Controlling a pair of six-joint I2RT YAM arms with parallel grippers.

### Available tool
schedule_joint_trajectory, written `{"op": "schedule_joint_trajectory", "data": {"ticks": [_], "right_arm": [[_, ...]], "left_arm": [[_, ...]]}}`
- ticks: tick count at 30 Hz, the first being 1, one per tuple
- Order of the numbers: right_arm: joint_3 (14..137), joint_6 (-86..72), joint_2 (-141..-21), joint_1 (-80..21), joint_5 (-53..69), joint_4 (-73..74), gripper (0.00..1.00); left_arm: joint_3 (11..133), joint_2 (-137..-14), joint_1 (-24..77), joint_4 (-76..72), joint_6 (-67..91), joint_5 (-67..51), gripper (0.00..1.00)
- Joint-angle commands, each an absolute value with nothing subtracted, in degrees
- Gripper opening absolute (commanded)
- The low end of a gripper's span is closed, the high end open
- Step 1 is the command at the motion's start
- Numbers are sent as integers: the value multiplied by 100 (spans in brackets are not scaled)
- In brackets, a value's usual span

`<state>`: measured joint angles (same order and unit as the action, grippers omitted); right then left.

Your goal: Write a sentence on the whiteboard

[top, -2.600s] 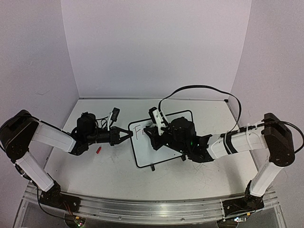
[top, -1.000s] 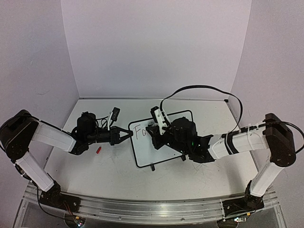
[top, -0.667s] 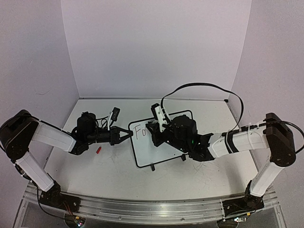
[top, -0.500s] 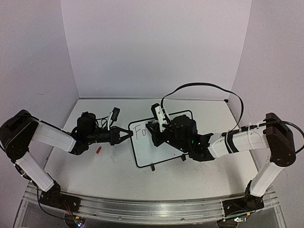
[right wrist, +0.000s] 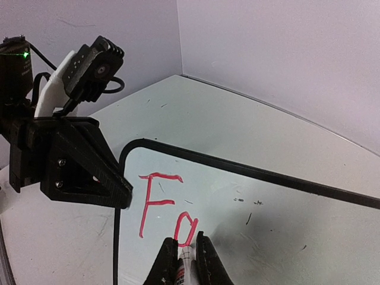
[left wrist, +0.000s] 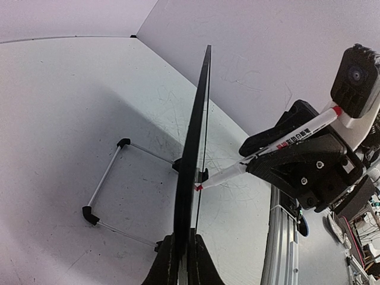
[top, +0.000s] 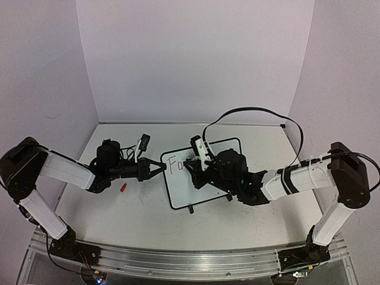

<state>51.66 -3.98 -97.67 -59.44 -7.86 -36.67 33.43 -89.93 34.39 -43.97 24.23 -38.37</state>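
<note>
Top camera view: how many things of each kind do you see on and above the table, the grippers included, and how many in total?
whiteboard: 1
marker: 1
small red piece: 1
grippers: 2, the left gripper and the right gripper
Total: 5

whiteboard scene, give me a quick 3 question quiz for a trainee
1. True or false: the left claw clamps the whiteboard by its edge.
2. What colour is the writing on the board? A blue, B red, C black.
3. Fill in: the right claw is shut on the ___.

Key: 1 true. 2 B. 3 marker, its tip on the board.
</note>
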Motion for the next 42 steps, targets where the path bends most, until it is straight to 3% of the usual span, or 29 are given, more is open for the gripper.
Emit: {"op": "schedule_joint_trajectory", "data": {"ticks": [1, 11, 17, 42], "right_arm": [[4964, -497, -9545, -5903, -1080, -3595, 0], [4913, -356, -8915, -5890, -47, -4206, 0], [5167, -46, -9202, -5889, -564, -4029, 0], [5278, 65, -9475, -5891, -777, -3966, 0]], "left_arm": [[3511, -8852, 3464, -4388, 2197, -3853, 0], [3505, -8852, 3465, -4377, 2196, -3833, 0], [3512, -8825, 3464, -4369, 2209, -3845, 0], [3471, -8806, 3466, -4326, 2187, -3812, 0]]}}
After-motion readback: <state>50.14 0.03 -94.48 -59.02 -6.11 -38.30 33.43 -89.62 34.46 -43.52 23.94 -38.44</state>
